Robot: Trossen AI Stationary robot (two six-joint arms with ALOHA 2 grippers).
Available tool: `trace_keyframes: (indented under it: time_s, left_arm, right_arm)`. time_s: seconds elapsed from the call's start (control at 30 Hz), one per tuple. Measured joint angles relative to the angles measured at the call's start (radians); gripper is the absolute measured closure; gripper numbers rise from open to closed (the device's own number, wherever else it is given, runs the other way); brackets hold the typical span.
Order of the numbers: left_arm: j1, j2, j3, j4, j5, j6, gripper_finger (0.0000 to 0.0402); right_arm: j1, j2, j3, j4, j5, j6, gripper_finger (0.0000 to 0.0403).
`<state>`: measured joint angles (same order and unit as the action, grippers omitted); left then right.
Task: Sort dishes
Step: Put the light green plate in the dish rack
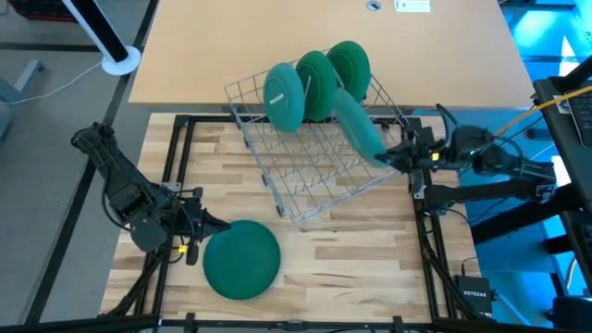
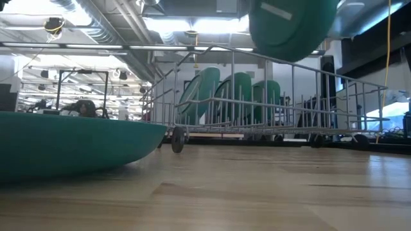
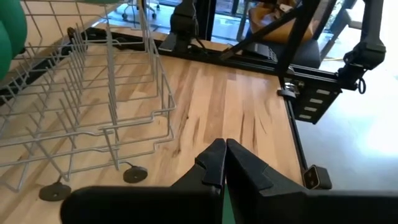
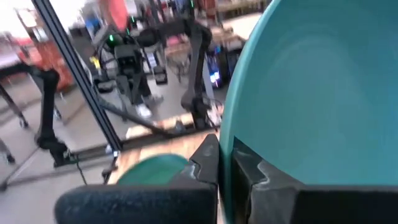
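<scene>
The right gripper point(image 1: 393, 155) is clamped on the rim of a teal plate point(image 1: 359, 125), holding it tilted in the air above the right side of the grey wire rack point(image 1: 314, 176) — the plate runs from the fingers up and away toward the rack's far end. In the right wrist view its fingers point(image 4: 208, 163) pinch that plate's edge. Three more plates point(image 1: 314, 83) stand upright in the rack's far slots.

The left gripper point(image 1: 215, 224) is closed on nothing, its tips high in the air above a green plate point(image 1: 242, 260) lying flat on the near-left of the wooden table point(image 1: 351, 254).
</scene>
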<state>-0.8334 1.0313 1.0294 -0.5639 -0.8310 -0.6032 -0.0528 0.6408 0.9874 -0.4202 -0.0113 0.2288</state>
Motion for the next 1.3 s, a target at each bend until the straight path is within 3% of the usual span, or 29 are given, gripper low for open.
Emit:
trace_keyframes:
  time_s: [0.2, 0.5, 0.77, 0.87, 1.1, 1.3]
  left_arm:
    - [0.006, 0.0, 0.0, -0.001, 0.0, -0.025, 0.0398]
    - [0.006, 0.0, 0.0, -0.001, 0.0, -0.051, 0.0398]
    - [0.006, 0.0, 0.0, -0.001, 0.0, -0.055, 0.0398]
    - [0.006, 0.0, 0.0, -0.001, 0.0, -0.067, 0.0398]
    - [0.006, 0.0, 0.0, 0.0, 0.0, -0.086, 0.0398]
    - [0.006, 0.0, 0.0, -0.001, 0.0, -0.104, 0.0398]
  right_arm:
    - [0.0, -0.113, -0.275, 0.383, 0.0, 0.003, 0.0394]
    - [0.0, -0.21, -0.52, 0.599, 0.106, 0.105, 0.0394]
    - [0.0, -0.221, -0.742, 1.279, 0.035, -0.008, 0.0394]
    - [0.0, -0.222, -0.824, 1.438, 0.027, -0.016, 0.0394]
    - [0.0, -0.219, -0.956, 1.471, 0.114, 0.082, 0.0394]
    - [0.0, -0.22, -0.973, 1.464, 0.161, 0.082, 0.0394]
